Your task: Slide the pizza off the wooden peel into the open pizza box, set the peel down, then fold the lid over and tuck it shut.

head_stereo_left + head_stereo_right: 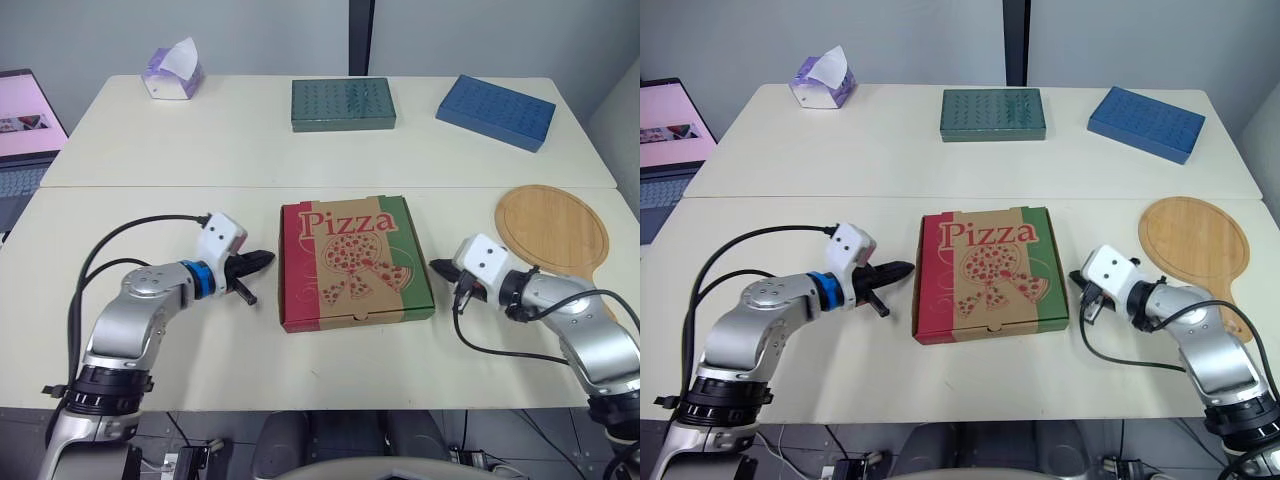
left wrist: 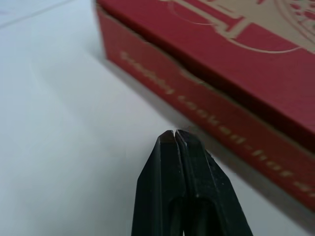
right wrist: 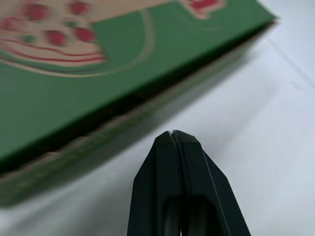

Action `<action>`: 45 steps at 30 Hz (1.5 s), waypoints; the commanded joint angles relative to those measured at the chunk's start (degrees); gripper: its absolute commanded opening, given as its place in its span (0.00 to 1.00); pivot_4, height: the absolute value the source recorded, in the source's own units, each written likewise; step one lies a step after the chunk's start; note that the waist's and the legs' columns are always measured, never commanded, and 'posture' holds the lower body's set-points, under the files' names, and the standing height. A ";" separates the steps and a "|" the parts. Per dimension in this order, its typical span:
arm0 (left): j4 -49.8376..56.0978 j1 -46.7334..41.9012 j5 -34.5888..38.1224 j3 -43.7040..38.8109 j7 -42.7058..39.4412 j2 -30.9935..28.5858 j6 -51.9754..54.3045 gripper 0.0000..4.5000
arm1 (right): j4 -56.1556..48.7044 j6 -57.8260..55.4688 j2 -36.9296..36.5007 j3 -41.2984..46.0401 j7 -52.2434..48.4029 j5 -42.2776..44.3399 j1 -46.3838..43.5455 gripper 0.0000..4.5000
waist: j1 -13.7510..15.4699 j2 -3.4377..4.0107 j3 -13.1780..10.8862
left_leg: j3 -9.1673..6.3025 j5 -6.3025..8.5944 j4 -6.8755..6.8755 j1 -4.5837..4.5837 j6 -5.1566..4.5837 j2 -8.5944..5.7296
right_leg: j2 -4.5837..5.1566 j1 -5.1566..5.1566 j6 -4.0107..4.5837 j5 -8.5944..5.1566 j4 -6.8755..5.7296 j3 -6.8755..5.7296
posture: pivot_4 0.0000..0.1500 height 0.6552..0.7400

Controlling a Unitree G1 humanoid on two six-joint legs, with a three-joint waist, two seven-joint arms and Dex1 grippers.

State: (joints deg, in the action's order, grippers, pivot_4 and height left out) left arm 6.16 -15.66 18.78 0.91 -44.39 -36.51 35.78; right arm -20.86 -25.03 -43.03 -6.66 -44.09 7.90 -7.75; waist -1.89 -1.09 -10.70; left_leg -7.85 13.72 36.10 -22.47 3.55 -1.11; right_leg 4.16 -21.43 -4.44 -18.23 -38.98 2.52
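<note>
- Pizza box (image 1: pixel 355 262) lies closed between my 2 claws.
- My left claw (image 1: pixel 264 259) and right claw (image 1: pixel 437 267) are both pinched together, empty, just beside it.
- Peel (image 1: pixel 552 228) lies flat, further right.

Silver arms (image 1: pixel 130 320), white wrist housings (image 1: pixel 222 238), black cables (image 1: pixel 150 221), black left pincer (image 1: pixel 267 257) and right pincer (image 1: pixel 436 266)

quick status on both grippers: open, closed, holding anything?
Left gripper: jaws closed, empty, next to the red side of the closed cardboard pizza box.
Right gripper: jaws closed, empty, next to the box's green side.
</note>
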 commanded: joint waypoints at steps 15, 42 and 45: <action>7.19 3.25 1.44 0.14 -1.80 -1.10 3.19 0.00 | -10.09 -4.31 -2.64 1.42 -4.81 3.63 3.50 0.01 | 0.07 0.00 0.00 | -0.01 0.00 0.00 0.00 0.00 -0.01 | 0.00 0.02 0.00 0.00 0.02 0.00 | 1.00 1.00; -4.47 19.54 1.19 -29.26 -13.99 -23.24 -8.38 0.00 | 31.00 25.49 -20.96 26.45 -18.89 2.34 7.19 0.01 | 0.00 0.03 -0.02 | 0.13 0.01 -0.06 0.03 0.00 0.02 | 0.03 0.04 0.01 -0.01 0.09 0.04 | 1.00 1.00; -5.19 18.29 1.01 -28.02 -14.04 -23.22 -7.99 0.00 | 32.19 26.70 -21.12 25.57 -19.37 2.04 5.94 0.01 | -0.05 0.06 -0.04 | 0.15 0.01 -0.07 0.04 0.00 0.03 | 0.03 0.04 0.01 -0.01 0.09 0.05 | 1.00 1.00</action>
State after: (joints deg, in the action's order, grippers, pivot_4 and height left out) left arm 1.43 3.14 19.96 -27.10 -58.19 -58.63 28.10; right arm 11.54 0.36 -62.77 18.45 -63.09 10.12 -0.90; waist -1.94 -1.03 -10.73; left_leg -7.70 13.73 36.03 -22.42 3.56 -1.08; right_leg 4.19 -21.40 -4.42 -18.24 -38.90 2.57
